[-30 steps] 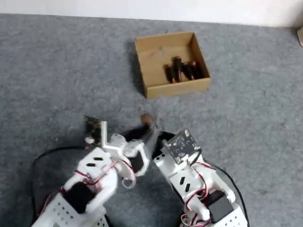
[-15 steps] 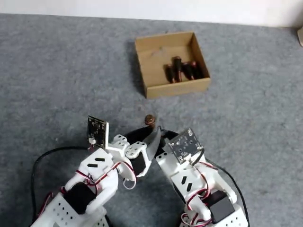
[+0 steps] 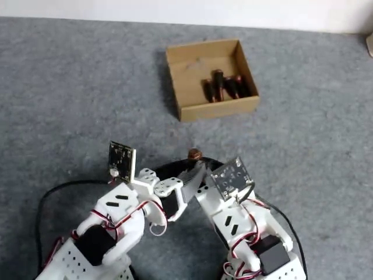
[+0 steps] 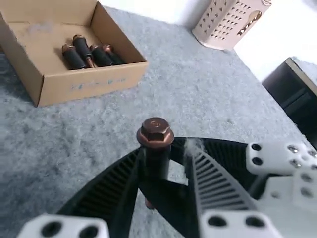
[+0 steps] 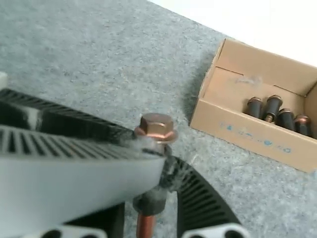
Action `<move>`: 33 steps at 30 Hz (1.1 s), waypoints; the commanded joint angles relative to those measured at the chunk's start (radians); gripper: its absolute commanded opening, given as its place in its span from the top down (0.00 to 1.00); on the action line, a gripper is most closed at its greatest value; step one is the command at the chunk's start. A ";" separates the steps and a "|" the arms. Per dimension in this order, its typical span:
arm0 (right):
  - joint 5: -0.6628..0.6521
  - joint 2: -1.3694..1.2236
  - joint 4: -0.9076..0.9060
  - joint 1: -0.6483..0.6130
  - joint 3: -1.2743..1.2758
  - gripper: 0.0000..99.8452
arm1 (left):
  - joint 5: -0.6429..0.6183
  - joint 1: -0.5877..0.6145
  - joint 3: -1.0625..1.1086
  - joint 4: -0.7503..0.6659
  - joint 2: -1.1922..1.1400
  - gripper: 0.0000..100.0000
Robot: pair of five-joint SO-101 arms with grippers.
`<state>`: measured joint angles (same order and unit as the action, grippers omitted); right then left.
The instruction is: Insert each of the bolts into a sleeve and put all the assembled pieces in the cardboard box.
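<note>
My left gripper (image 4: 166,154) is part open around the half-hidden sleeve (image 4: 154,167). My right gripper is shut on the sleeve. The bolt (image 4: 155,131) now sits farther right, short of the cardboard box (image 3: 218,108).

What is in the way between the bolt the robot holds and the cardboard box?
Nothing visible. Only bare grey carpet lies between the bolt and the cardboard box. Its near wall stands up, so the bolt would probably need lifting over it.

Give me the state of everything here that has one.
cardboard box: open, four assembled pieces inside
bolt: upright, seated in sleeve
sleeve: fitted over bolt, gripped
left end effector: part open
right end effector: shut on sleeve
</note>
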<state>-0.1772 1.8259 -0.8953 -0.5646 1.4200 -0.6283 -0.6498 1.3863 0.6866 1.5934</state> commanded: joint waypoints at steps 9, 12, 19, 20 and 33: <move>0.000 0.013 0.102 0.008 0.062 0.99 | -0.055 0.111 -0.153 0.063 0.018 0.86; 0.000 0.013 0.102 0.012 0.062 0.99 | -0.054 0.182 -0.143 0.063 0.016 0.86; 0.000 0.013 0.101 0.013 0.068 0.99 | -0.055 0.418 0.002 -0.219 0.007 0.98; 0.000 0.012 0.101 0.013 0.068 0.99 | -0.054 0.415 0.030 -0.264 0.007 0.98; -0.077 0.002 0.099 0.116 0.093 0.99 | 0.678 0.404 -0.019 -0.080 0.005 0.99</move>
<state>-0.2325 1.8259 -0.8216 -0.5079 1.5305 -0.0974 -0.2325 1.3878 0.6007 1.6011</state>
